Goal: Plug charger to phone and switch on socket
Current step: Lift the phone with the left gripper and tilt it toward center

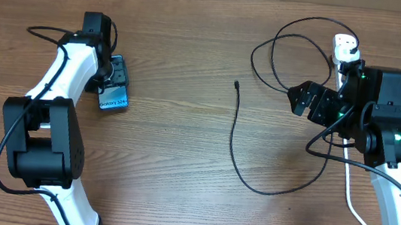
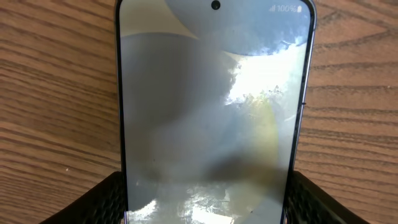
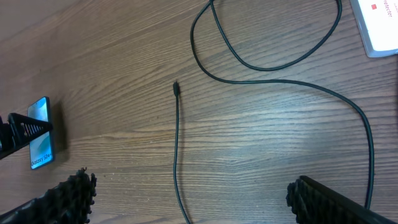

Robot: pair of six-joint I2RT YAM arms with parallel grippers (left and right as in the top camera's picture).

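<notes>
The phone is held just above the wooden table at the left, its blue screen up. In the left wrist view the phone fills the frame. My left gripper sits around its middle with a finger against each long edge, shut on it. The charger's black cable loops across the middle, and its connector tip lies free on the wood. My right gripper is open and empty above the cable. The white socket lies at the back right, partly hidden by the right arm.
The socket's thick white cord runs along the right side toward the front edge. The cable's loops lie near the socket. The right wrist view shows the socket's corner and the phone at far left.
</notes>
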